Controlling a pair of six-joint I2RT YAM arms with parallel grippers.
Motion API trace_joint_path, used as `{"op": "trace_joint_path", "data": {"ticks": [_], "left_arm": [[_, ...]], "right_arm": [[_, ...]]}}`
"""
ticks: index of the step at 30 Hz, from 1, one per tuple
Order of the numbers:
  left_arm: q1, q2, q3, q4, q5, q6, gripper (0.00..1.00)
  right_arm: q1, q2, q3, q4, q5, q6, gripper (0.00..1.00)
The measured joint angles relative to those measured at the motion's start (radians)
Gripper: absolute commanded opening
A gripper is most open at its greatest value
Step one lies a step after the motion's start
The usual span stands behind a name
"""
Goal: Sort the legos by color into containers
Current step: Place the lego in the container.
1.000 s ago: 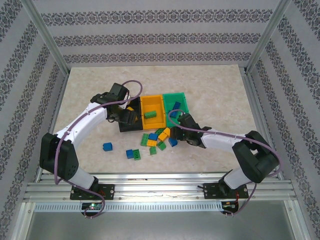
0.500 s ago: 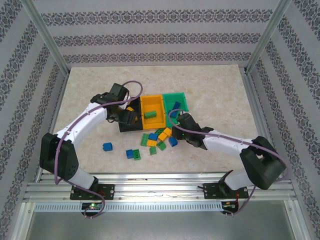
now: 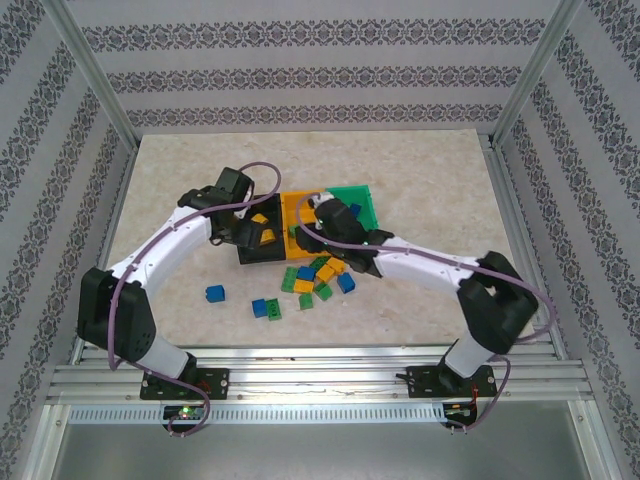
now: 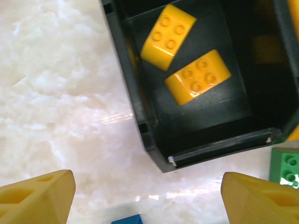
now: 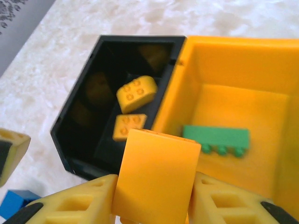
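Note:
My right gripper (image 5: 154, 205) is shut on a yellow brick (image 5: 156, 175), held above the seam between the black bin (image 5: 74, 135) and the orange-yellow bin (image 5: 243, 65). Two yellow bricks (image 4: 168, 29) (image 4: 198, 81) lie in the black bin (image 4: 135, 116). A long green brick (image 5: 217, 139) lies in the orange-yellow bin. My left gripper (image 4: 149, 205) is open and empty, hovering by the black bin's near corner over bare table. In the top view the right gripper (image 3: 310, 225) is over the bins and the left gripper (image 3: 245, 235) is at the black bin (image 3: 262, 250).
A loose pile of blue, green and yellow bricks (image 3: 318, 278) lies just in front of the bins. Two blue bricks (image 3: 215, 293) (image 3: 266, 308) lie apart to the left. The green bin (image 3: 358, 203) ends the row on the right. Frame posts edge the table.
My right gripper has lifted from the loose pile and swung back and left over the bins, carrying the yellow brick. The left arm has barely moved.

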Motion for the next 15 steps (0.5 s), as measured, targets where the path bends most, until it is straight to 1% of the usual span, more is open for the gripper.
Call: {"op": "trace_joint_path", "data": {"ticks": [2, 4, 7, 8, 12, 15], "left_arm": [[0.024, -0.013, 0.0, 0.001, -0.003, -0.001, 0.81], [0.04, -0.023, 0.0, 0.001, -0.003, -0.002, 0.81], [0.048, -0.03, 0.0, 0.001, -0.004, -0.001, 0.81], [0.048, -0.031, -0.002, 0.001, -0.004, -0.002, 0.81], [0.048, -0.031, -0.011, 0.001, -0.005, -0.001, 0.81], [0.048, -0.031, -0.015, 0.001, -0.007, -0.001, 0.81]], "right_arm": [[0.0, 0.069, 0.073, 0.008, -0.025, 0.0, 0.39], [0.0, 0.13, 0.141, 0.011, -0.048, 0.0, 0.43], [-0.001, 0.204, 0.226, 0.011, -0.077, 0.004, 0.57], [-0.001, 0.222, 0.246, 0.01, -0.085, 0.004, 0.59], [-0.002, 0.238, 0.264, 0.01, -0.106, 0.009, 0.6], [-0.004, 0.229, 0.245, 0.023, -0.11, 0.01, 0.6]]}}
